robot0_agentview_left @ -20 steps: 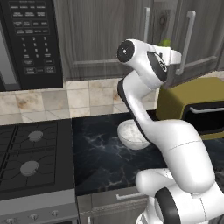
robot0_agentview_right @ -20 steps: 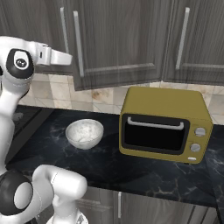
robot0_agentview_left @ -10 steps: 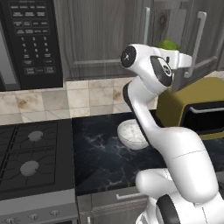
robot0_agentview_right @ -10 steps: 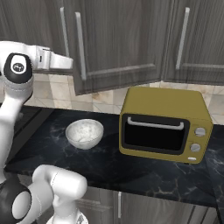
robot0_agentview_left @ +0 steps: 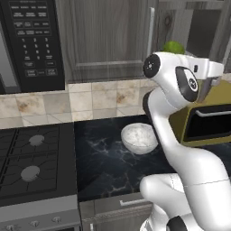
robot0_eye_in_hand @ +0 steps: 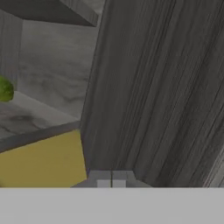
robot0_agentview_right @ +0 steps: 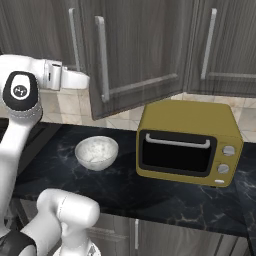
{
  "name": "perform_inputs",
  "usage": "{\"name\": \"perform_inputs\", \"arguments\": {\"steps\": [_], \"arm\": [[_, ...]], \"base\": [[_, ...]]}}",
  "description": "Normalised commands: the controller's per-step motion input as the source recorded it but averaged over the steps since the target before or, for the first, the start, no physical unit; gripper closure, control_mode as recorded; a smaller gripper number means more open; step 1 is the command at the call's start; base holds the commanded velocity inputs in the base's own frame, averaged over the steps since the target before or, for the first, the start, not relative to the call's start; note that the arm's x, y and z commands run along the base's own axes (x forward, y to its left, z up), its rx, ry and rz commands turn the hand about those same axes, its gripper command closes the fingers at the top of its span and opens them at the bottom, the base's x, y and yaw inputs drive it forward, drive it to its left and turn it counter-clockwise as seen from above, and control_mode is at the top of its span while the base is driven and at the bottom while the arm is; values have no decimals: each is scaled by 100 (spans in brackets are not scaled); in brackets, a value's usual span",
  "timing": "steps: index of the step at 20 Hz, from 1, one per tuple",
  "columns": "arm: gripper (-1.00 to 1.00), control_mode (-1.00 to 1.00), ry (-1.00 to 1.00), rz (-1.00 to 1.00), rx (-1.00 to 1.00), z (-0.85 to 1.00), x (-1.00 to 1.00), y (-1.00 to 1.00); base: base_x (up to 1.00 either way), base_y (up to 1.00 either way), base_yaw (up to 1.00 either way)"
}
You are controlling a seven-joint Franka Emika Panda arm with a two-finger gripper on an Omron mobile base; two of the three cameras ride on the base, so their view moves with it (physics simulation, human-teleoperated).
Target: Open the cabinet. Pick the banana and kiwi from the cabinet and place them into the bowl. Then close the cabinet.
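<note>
1. Pincer (robot0_eye_in_hand: 112, 178) is closed on nothing, fingertips pressed to the cabinet (robot0_agentview_right: 135, 55) door's inner face, likely pushing it wider.
2. Door hangs partly open (a green fruit (robot0_agentview_left: 173, 47) shows inside).
3. Bowl (robot0_agentview_right: 96, 152) waits on the counter (robot0_agentview_right: 150, 192), below the opening for easy drops.

Cabinet (robot0_agentview_right: 135, 55): matt dark grey-brown wood grain, brushed silver metal bar handles; bowl (robot0_agentview_right: 96, 152): white speckled ceramic look; counter (robot0_agentview_right: 130, 185): glossy black veined marble; toaster oven (robot0_agentview_right: 187, 142): smooth mustard-yellow casing.
</note>
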Motion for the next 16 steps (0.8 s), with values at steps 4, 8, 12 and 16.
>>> {"name": "perform_inputs", "arguments": {"steps": [4,8,12,16], "arm": [[100,-100,0,-5,0,0,-59,-74],[100,-100,0,-4,0,0,-49,-72],[100,-100,0,-1,0,0,-31,-65],[100,-100,0,0,0,0,-20,-57]], "base": [[0,0,0],[0,0,0],[0,0,0],[0,0,0]]}}
